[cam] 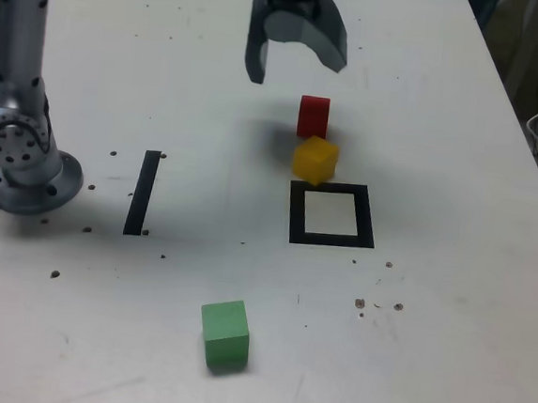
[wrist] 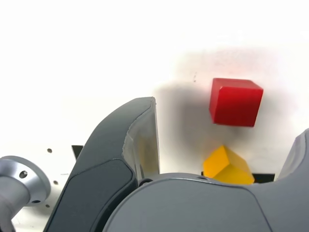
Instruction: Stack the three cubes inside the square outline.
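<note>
Pincer (cam: 297, 70) gapes wide, clear of 3 separate cubes (cam: 313, 118).

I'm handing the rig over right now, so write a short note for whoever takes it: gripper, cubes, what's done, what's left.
Gripper: open, empty, raised above the table.
Red cube: beyond the outline, behind the yellow cube.
Yellow: just outside the square outline.
Green cube: alone, nearest the exterior camera.
Done: nothing stacked.
Left: all three into the outline, stacked.

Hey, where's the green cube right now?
The green cube sits low in the exterior view, left of centre, below and left of the square outline.
</note>
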